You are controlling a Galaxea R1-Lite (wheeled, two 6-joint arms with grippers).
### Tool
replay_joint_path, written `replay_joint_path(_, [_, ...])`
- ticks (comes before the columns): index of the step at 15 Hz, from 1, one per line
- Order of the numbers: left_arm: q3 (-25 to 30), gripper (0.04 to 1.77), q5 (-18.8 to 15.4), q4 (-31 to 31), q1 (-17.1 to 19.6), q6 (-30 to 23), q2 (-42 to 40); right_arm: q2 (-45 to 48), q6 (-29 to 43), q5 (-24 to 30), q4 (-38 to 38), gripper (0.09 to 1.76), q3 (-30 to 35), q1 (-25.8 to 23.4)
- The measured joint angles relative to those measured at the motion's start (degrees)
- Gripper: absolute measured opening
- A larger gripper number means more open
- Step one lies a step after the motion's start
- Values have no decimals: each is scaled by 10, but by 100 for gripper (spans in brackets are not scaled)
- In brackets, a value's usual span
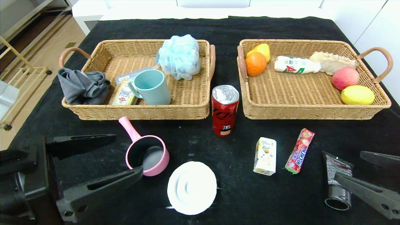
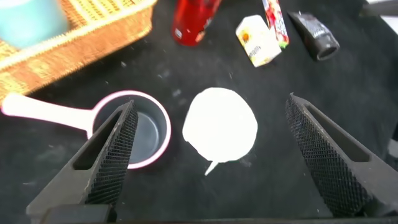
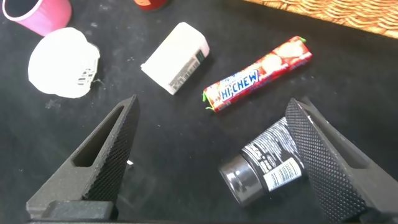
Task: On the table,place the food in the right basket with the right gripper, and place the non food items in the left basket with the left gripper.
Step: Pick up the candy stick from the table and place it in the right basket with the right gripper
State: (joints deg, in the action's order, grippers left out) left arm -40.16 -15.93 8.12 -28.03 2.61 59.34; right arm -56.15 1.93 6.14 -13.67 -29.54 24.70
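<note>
The pink pot (image 1: 147, 155) looked light and hard, and its long handle seemed the best place to grab it. It sat on the table (image 1: 200, 143) in front of the left basket (image 1: 137, 78), right beside the left gripper (image 1: 123, 156), whose fingers were spread wide and held nothing. The right gripper (image 1: 359, 167) was open too, with the black tube (image 1: 336, 179) lying just by it.

Teal mug (image 1: 152, 87), blue bath pouf (image 1: 179, 56), grey cloth (image 1: 82, 86); orange (image 1: 255, 63), peach (image 1: 345, 77), lemon (image 1: 357, 95).
</note>
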Motion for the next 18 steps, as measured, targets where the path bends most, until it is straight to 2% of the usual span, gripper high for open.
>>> replay_joint_path(3, [8,172,3,1,-17,-5,2,-12,-1,0,0,171,-12,5])
replay_joint_path(6, [11,172,4,-1,-23,-3,5,-25,-4,-23,3,171,-20,11])
replay_joint_path(9, [13,172,5,1,-23,-2,4,-33,-5,-69,46,171,-32,14])
replay_joint_path(11, [13,172,5,1,-23,-3,1,-39,4,-129,109,171,-57,14])
replay_joint_path(14, [12,172,6,0,-23,-2,-4,-56,74,-179,220,171,-116,13])
replay_joint_path(18, [12,172,6,-1,-23,-2,-7,-90,198,-196,336,171,-216,14])
